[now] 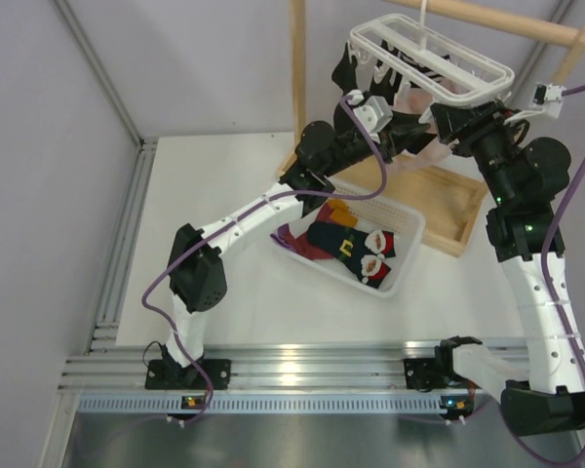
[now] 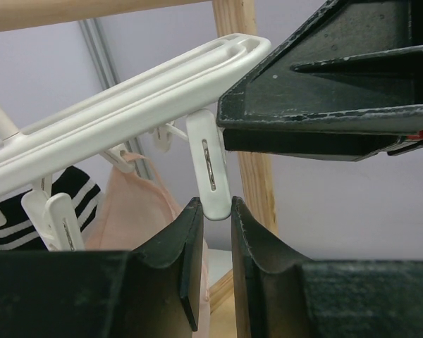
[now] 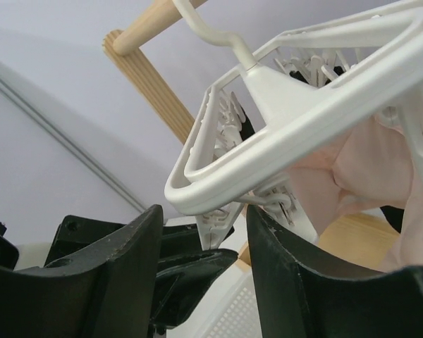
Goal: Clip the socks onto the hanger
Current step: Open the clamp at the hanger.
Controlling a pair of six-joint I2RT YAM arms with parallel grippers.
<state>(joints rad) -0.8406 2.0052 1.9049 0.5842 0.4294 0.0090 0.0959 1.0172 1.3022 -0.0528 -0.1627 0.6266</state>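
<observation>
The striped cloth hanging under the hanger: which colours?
Black and white cloth, clearest in left wrist view.

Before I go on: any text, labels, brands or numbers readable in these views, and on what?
None readable.
The socks in the basket carry Santa faces and a yellow buckle: pictures only, no words.
The hanger and its pegs show no lettering in any view.

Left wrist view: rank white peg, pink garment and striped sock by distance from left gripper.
1. White plastic peg: at the left gripper's fingertips.
2. Pale pink sheer garment: behind, left.
3. Black-and-white striped sock: far left.
</observation>
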